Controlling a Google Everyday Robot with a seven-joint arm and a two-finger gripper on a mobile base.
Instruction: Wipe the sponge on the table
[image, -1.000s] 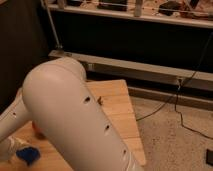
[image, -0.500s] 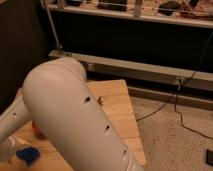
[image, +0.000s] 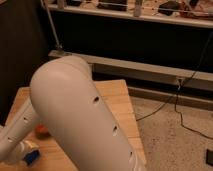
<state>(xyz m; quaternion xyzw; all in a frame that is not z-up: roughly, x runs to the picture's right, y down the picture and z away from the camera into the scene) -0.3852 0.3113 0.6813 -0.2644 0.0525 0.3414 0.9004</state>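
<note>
The arm's big white housing (image: 85, 115) fills my view up close. Under it, low by the table's (image: 117, 97) left edge on the near side, the gripper (image: 21, 151) has its jaws spread wide. The dark-blue sponge (image: 31, 158) lies on the wood just beside it. Something small and orange (image: 41, 131) shows further in. Past the right edge there is speckled floor (image: 175, 150).

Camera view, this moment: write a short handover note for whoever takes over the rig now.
Gripper: partly in sight; the white arm fills the view and runs off at the lower left.
Sponge: dark blue, lying on the table at the lower left, close by the arm.
Done: no sign of wiping yet.
Left: take the sponge and wipe the table.
</note>
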